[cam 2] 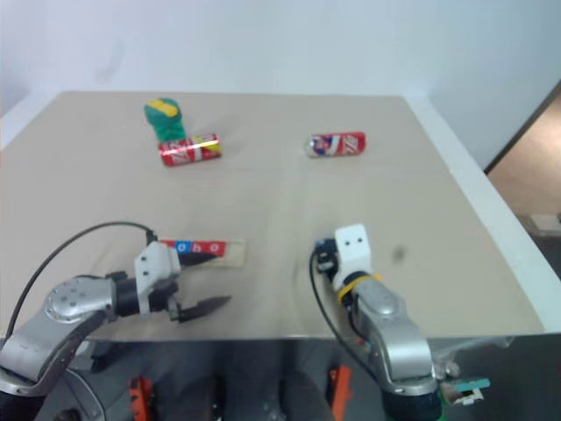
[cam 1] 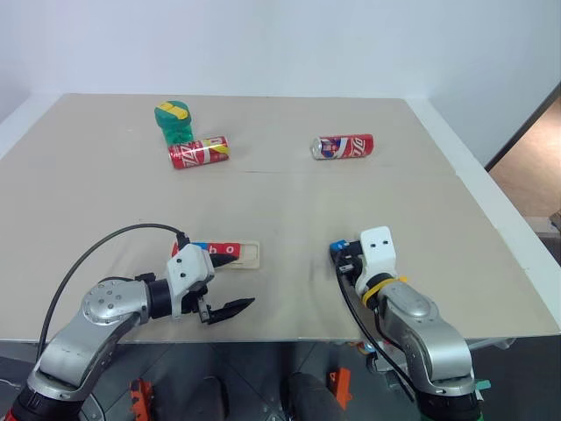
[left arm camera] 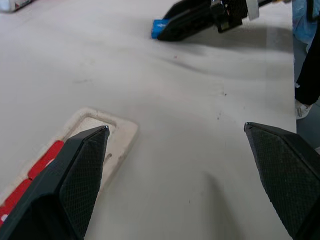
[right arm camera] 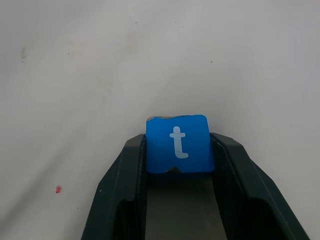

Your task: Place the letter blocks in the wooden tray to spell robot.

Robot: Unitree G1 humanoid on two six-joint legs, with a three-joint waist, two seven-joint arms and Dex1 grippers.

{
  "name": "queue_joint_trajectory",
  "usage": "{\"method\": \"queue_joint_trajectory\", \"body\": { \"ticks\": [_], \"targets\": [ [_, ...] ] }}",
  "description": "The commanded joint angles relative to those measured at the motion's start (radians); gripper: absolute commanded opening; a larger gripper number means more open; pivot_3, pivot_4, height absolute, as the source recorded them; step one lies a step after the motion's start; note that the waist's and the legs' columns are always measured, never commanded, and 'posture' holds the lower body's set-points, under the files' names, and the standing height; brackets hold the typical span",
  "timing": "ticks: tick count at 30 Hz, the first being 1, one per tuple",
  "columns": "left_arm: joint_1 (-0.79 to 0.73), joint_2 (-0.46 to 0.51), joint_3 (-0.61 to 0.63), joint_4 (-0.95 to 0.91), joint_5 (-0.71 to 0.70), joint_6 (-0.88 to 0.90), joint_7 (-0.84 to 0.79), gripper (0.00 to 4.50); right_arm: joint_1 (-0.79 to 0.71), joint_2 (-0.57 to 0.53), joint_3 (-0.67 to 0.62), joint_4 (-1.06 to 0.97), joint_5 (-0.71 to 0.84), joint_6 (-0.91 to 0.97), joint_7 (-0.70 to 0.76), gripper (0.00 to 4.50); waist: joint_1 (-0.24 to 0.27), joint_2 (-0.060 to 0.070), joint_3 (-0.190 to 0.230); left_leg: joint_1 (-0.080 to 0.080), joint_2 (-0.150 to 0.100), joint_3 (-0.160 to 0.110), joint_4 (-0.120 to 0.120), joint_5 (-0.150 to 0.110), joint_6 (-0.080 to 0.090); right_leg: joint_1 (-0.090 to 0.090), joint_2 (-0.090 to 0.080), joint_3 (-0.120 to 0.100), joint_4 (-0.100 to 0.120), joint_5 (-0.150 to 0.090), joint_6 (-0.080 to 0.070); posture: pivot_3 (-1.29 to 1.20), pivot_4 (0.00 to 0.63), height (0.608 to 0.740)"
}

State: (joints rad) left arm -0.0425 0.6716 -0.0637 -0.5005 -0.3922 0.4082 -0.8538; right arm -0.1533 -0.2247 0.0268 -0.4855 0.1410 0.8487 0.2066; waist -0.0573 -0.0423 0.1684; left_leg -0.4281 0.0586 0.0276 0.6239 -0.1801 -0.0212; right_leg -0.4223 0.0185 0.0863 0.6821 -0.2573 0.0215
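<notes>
Right gripper closing on the last tile, the "t"

The right gripper [right arm camera: 177, 150] is pinching the blue t block [right arm camera: 179, 145] between both fingers on the table [cam 1: 289, 210]. The wooden tray [cam 1: 249, 254] is lying to its left, long axis running left-right, its empty end slot facing the block; red and blue letter blocks [cam 1: 224, 249] are filling the rest, partly hidden by the left gripper [left arm camera: 175, 165], which is hanging wide open and empty beside it.

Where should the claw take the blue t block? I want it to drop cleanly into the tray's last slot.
By its two opposite side edges, coming low along the table from the robot's side. The blue t block lies flat, letter up, and the right claw already brackets those edges, leaving the face clear.
</notes>
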Motion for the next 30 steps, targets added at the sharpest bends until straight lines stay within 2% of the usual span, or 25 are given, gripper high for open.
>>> {"method": "queue_joint_trajectory", "body": {
  "ticks": [1,7,9,16,18,24,27,30],
  "targets": [
    [0.012,-0.005,0.009,-0.023,0.003,-0.021,0.009,4.50,-0.050,0.008,0.023,-0.076,0.043,0.035,0.027,1.21,0.001,0.000,0.000,0.000,0.000,0.000,0.000,0.000,0.000,0.000,0.000,0.000,0.000,0.000,0.000,0.00,0.150,0.740],
    [0.033,-0.002,0.008,-0.034,0.006,-0.026,0.016,4.50,-0.100,0.059,0.045,-0.119,0.035,0.169,-0.048,1.21,0.003,0.000,0.000,-0.001,0.000,-0.001,-0.001,0.000,0.000,-0.001,0.000,0.000,0.000,0.000,0.003,0.00,0.150,0.740],
    [0.035,-0.002,0.008,-0.037,0.009,-0.025,0.026,4.50,-0.123,0.033,0.101,-0.126,0.023,0.216,-0.041,1.21,0.003,0.000,0.000,-0.002,0.000,-0.001,-0.001,0.000,0.000,-0.001,0.000,-0.001,0.000,0.000,0.003,0.00,0.150,0.740],
    [0.055,0.007,0.016,-0.042,0.013,-0.027,0.027,4.50,-0.169,0.066,0.120,-0.059,0.089,0.252,0.008,1.21,0.004,0.000,0.000,-0.002,0.000,-0.001,-0.001,0.000,0.000,-0.001,-0.001,-0.001,0.000,0.000,0.003,0.00,0.150,0.740],
    [0.051,0.007,0.020,-0.042,0.012,-0.026,0.028,4.50,-0.169,0.071,0.119,-0.047,0.092,0.243,0.008,2.26,0.005,0.000,0.000,-0.002,0.000,-0.001,-0.001,0.000,0.000,-0.001,-0.001,-0.001,0.000,0.000,0.003,0.00,0.150,0.740],
    [0.049,0.009,0.025,-0.038,0.016,-0.033,0.025,4.50,-0.226,0.033,0.053,-0.085,0.135,0.234,0.054,4.35,0.005,0.000,0.000,-0.002,-0.001,0.000,-0.001,0.000,0.000,-0.001,-0.001,-0.001,0.000,0.000,0.003,0.00,0.150,0.740],
    [0.039,0.005,0.025,-0.025,0.020,-0.042,0.024,4.50,-0.301,-0.098,-0.006,-0.048,0.224,0.203,0.223,4.47,0.007,0.000,0.000,-0.002,-0.001,0.000,0.000,0.000,0.000,-0.001,-0.001,-0.001,0.000,0.000,0.004,0.00,0.150,0.740],
    [0.023,-0.005,0.017,-0.008,0.015,-0.056,0.014,4.50,-0.381,-0.299,0.064,0.180,0.236,-0.067,0.606,4.47,0.008,0.000,0.000,-0.001,-0.002,0.000,0.001,0.000,0.000,0.000,-0.002,-0.001,-0.001,0.000,0.004,0.00,0.150,0.740]
  ]
}}
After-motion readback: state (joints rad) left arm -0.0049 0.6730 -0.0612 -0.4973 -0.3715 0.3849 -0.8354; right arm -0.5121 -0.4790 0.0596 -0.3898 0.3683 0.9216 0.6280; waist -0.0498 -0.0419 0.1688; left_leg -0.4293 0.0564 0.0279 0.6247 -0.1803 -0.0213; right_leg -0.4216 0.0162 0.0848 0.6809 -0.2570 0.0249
